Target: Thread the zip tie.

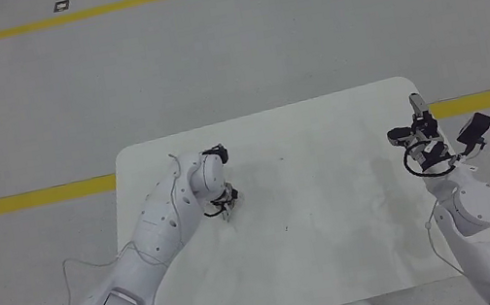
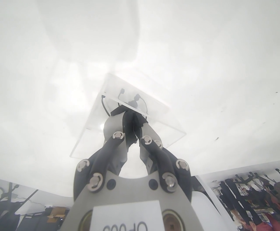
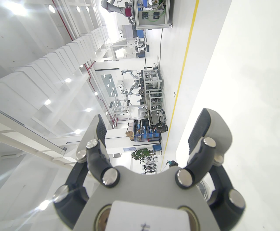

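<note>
Closest up, clenched tight: left pincer (image 2: 131, 113), with dark pads pressed together on the black zip tie (image 2: 137, 97). Just past the fingertips, thin curved strands of the tie, spreading to both sides. Cannot tell whether the tail is already passed through the head. Beneath and around the tie, a clear plastic sheet (image 2: 161, 126), lying on the white tabletop (image 2: 196, 65). From above, all of this at the left part of the tabletop, near its left edge, with the pincer pointing down. Well apart, at the far right edge of the tabletop: right pincer (image 3: 153, 129), released, with fingers spread wide and nothing between them. Aimed outward along the edge, toward a floor with a yellow line (image 3: 186, 54).
</note>
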You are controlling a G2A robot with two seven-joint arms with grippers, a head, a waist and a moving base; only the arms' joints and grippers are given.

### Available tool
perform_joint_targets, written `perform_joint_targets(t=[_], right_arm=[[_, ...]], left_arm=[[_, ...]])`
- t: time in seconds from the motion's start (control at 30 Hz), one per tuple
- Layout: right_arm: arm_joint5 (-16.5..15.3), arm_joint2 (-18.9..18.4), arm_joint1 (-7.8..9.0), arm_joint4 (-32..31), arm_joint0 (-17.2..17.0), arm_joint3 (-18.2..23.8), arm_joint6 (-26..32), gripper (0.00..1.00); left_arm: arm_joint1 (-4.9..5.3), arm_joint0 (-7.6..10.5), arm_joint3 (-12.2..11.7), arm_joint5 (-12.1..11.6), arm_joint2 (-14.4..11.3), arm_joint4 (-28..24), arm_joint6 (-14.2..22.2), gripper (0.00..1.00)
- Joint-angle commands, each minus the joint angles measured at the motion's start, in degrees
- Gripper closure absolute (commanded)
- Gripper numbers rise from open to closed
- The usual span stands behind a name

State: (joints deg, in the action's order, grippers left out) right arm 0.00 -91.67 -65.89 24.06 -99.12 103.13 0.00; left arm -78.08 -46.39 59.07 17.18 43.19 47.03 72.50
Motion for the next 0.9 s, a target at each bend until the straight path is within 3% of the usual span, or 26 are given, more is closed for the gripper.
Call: perform_joint_targets(t=[0.0,0.2,0.33,0.57,0.87], right_arm=[[0.00,0.00,0.00,0.00,0.00,0.00,0.00,0.00],[0.00,0.00,0.00,0.00,0.00,0.00,0.00,0.00],[0.00,0.00,0.00,0.00,0.00,0.00,0.00,0.00],[0.00,0.00,0.00,0.00,0.00,0.00,0.00,0.00],[0.00,0.00,0.00,0.00,0.00,0.00,0.00,0.00]], left_arm=[[-0.06,0.20,-0.40,0.42,-0.25,-0.04,-0.11,1.00],[-0.01,0.41,-0.24,0.83,-0.43,-0.29,-0.38,1.00],[0.66,-0.53,3.06,2.01,0.23,0.91,-0.19,1.00],[2.92,-5.10,12.51,2.30,4.56,5.71,2.04,1.00],[5.07,-13.32,26.00,2.30,11.69,11.52,4.25,1.00]])
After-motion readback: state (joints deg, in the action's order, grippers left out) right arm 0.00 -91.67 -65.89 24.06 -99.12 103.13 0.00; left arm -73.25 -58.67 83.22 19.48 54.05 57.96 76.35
